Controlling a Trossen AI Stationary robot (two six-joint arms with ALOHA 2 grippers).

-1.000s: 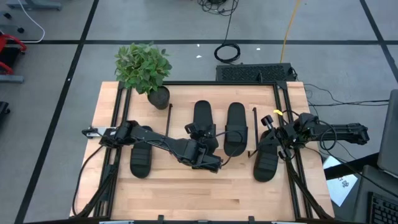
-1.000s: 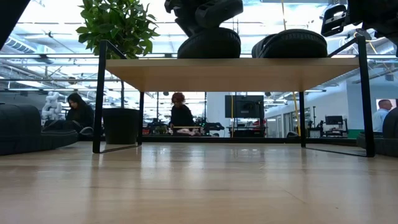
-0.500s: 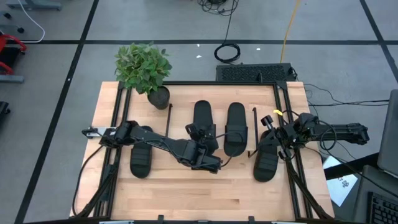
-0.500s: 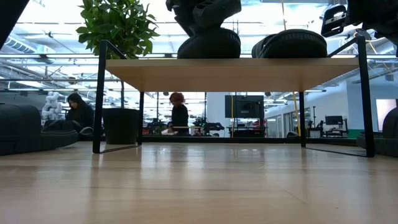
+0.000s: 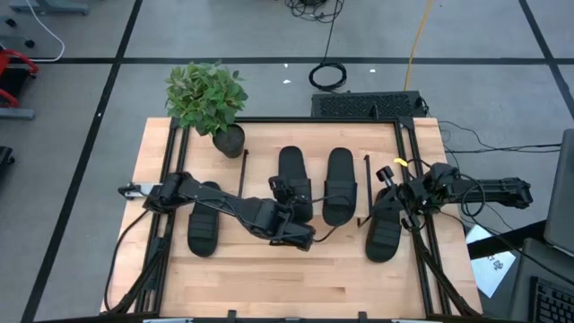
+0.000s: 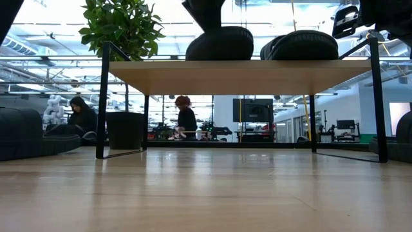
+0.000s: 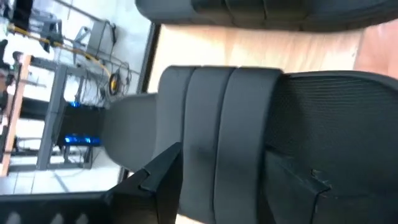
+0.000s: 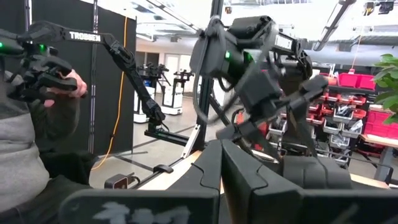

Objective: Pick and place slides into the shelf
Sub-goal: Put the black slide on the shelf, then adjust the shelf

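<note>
Black slides on and off the shelf (image 5: 314, 157): one slide (image 5: 203, 229) still on the desk to its left, two slides (image 5: 293, 175) up on the board side by side, the last slide (image 5: 386, 224) just off its right edge. Looks half done. Left gripper (image 5: 285, 190) at the near end of the left shelved slide, fingers parted, apparently gripping nothing. Right gripper (image 5: 405, 196) over the last slide, fingers fully closed, can't tell if touching.

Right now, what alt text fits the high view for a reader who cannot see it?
Overhead, two black slides lie side by side on the shelf, the left pincer open over the left one. Two more slides lie on the table, one at each side; the right pincer rests shut above the right one.
</note>
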